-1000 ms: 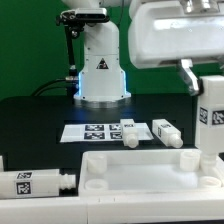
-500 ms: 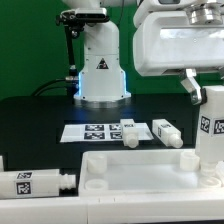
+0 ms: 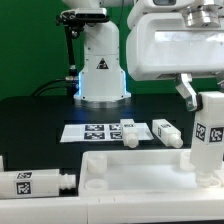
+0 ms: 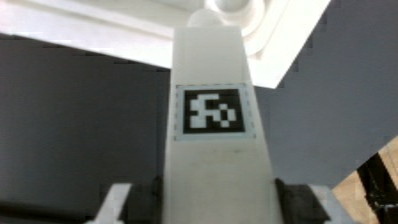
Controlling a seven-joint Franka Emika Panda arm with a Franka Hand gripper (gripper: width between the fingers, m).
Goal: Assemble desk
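desk leg (image 3: 208,140) upright, long axis vertical, pinched in the gripper (image 3: 204,98), by the tabletop panel (image 3: 130,172) corner

Black table (image 3: 30,115): marker board (image 3: 90,131), tabletop (image 3: 130,172), loose legs (image 3: 167,131).

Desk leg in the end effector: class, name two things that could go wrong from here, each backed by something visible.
1. The end effector grips the desk leg only near its top end, so the long free part might tilt or slip in the grip.
2. The leg hangs close to the tabletop panel at the exterior view's right, so it may knock the panel's edge and shift it.
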